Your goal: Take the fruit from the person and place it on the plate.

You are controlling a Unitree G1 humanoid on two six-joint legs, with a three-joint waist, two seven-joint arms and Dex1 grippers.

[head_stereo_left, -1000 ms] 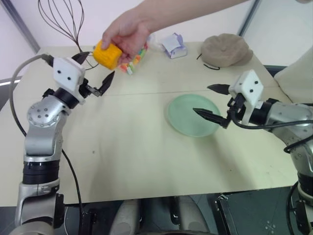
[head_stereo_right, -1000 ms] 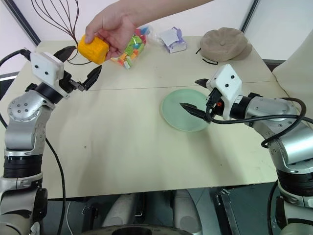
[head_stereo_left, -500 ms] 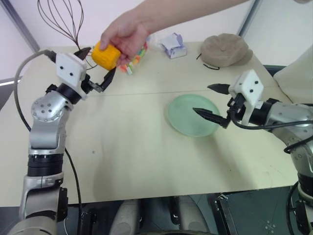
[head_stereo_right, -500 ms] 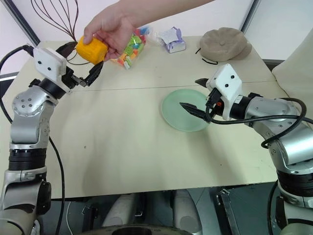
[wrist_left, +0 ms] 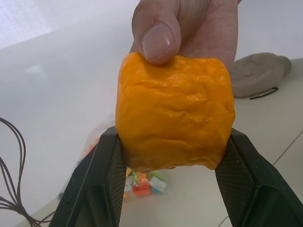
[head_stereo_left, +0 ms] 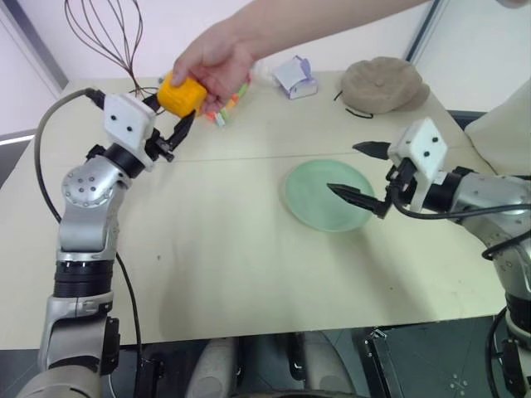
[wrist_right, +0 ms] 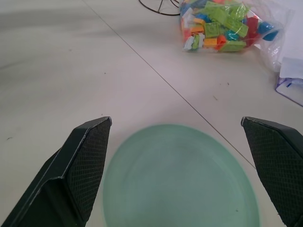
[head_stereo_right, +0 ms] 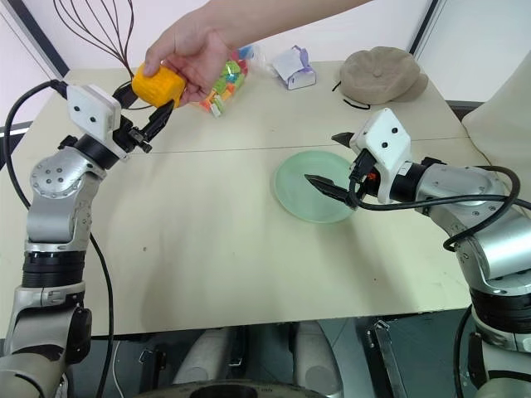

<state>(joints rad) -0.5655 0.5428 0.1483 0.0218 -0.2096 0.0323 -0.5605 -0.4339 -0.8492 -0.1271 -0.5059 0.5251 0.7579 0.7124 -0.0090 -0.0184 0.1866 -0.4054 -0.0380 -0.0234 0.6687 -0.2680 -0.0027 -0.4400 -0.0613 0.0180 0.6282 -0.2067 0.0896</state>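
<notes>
Handover grip is on: hold firm and wait for the person's hand (head_stereo_left: pixel 217 60) to let go before pulling away.
Left gripper (wrist_left: pixel 173 156) reaches up, clamped on the blocky yellow-orange matte fruit (wrist_left: pixel 175 111); right gripper (head_stereo_left: pixel 358 172) hovers spread wide above the round pale mint-green plate (head_stereo_left: pixel 309 206).
</notes>
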